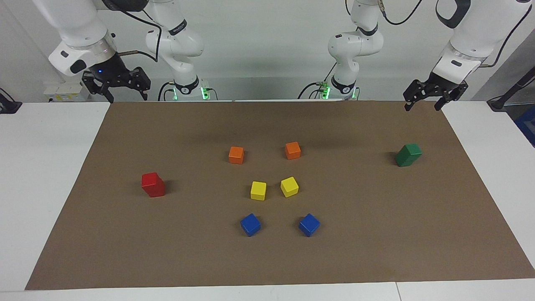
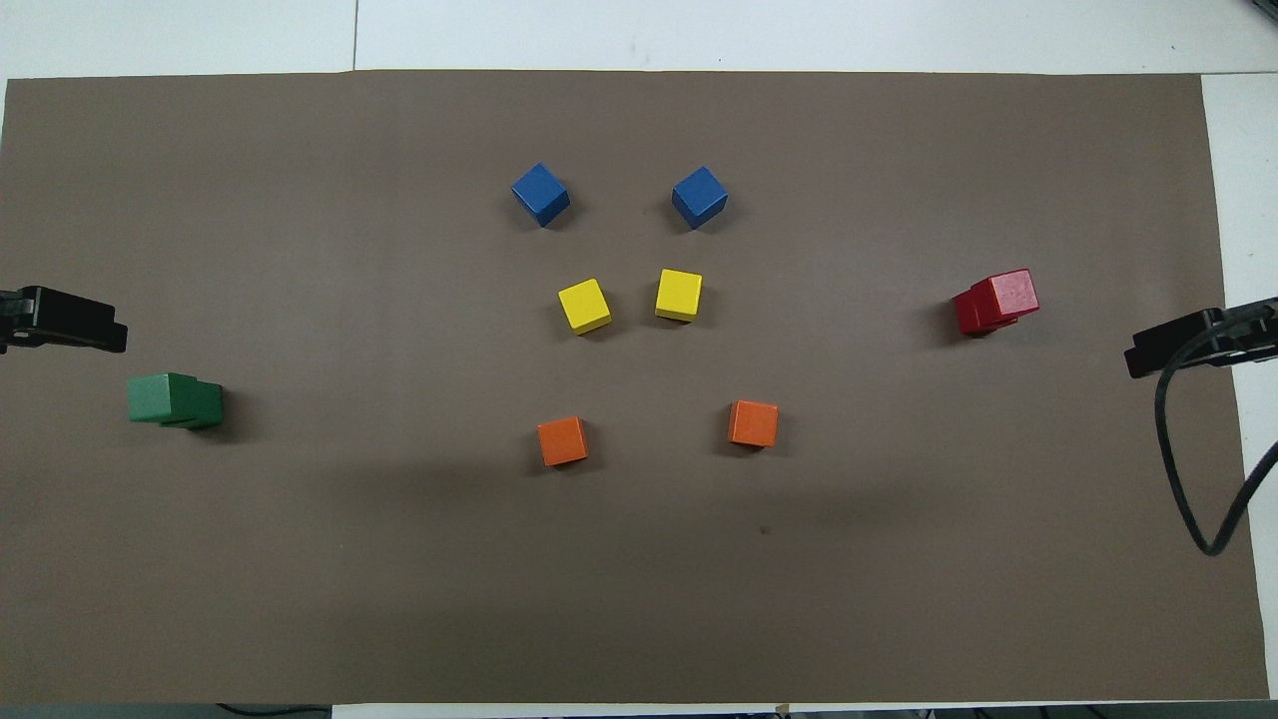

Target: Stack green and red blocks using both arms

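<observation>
In the facing view, the brown mat [image 1: 376,234] covers most of the white table [image 1: 46,167]. At mid-left of the frame stands the red stack [image 1: 153,184], one red cube set on another. At mid-right stands the green stack [image 1: 408,154], two green cubes likewise one on the other, leaning slightly askew. In the centre lie two orange cubes [image 1: 236,155], below them two yellow cubes [image 1: 258,190], and lower still two blue cubes [image 1: 250,224], each pair side by side and apart. At the upper left the right gripper [image 1: 121,90] hangs in the air over the mat's top edge, its fingers spread and holding nothing. At the upper right the left gripper [image 1: 423,101] hangs over the mat's top corner, fingers parted and empty too.

In the overhead view, the green stack [image 2: 172,399] sits at the left edge of the frame, its top cube shifted off the lower one. The red stack [image 2: 996,302] sits at mid-right, also offset. The blue cubes [image 2: 540,194] are in the upper centre, the yellow cubes [image 2: 584,306] in the middle, the orange cubes [image 2: 563,440] below them. The left gripper [image 2: 62,321] pokes in at the left edge just above the green stack; the right gripper [image 2: 1193,340] pokes in at the right edge, beside the red stack.
</observation>
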Tool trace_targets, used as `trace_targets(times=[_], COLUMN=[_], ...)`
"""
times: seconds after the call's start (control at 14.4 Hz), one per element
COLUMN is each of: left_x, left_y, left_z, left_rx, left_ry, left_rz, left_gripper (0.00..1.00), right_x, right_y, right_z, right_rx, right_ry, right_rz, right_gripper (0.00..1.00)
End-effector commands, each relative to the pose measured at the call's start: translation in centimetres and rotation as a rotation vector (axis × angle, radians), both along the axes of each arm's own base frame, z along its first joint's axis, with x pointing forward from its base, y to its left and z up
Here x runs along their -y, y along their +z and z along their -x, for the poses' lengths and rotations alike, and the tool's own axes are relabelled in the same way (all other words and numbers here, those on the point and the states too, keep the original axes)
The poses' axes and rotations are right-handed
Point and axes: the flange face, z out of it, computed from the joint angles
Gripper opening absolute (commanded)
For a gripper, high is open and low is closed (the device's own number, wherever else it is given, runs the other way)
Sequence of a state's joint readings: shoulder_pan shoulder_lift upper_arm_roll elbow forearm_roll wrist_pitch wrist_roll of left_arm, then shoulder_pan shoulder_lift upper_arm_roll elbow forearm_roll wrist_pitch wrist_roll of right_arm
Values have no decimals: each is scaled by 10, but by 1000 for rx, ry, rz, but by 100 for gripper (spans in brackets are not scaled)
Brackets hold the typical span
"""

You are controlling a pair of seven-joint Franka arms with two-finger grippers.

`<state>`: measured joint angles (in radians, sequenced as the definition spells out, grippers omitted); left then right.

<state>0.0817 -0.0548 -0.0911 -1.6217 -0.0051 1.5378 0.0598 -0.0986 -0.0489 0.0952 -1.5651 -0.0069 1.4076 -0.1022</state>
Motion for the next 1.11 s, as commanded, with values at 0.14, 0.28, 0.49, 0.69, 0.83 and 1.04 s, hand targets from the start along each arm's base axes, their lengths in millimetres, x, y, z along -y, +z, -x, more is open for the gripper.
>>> trace_targets(times=[0.14,0.28,0.49,0.69,0.83,1.04], left_x=[2,1,1,2,2,1], left_y=[3,3,3,4,3,3], left_z=[-1,-1,-1,0,-1,0], left_rx=[-1,-1,-1,0,-3,-1], left_ry=[8,9,9,8,8,9], left_rz=[-19,-19,-19,-19,-19,-19], left_gripper=[100,100,100,100,100,100], right_x=[6,10,14,15,16,21], right_y=[6,6,8,6,7,7], right_z=[-5,-5,-6,-9,-9,-10], right_rx=[-12,-9,5,40,43,46], right_ry=[-26,-35,-52,-59,-68,-77], right_rz=[1,0,7,8,10,10], right_gripper=[100,100,100,100,100,100])
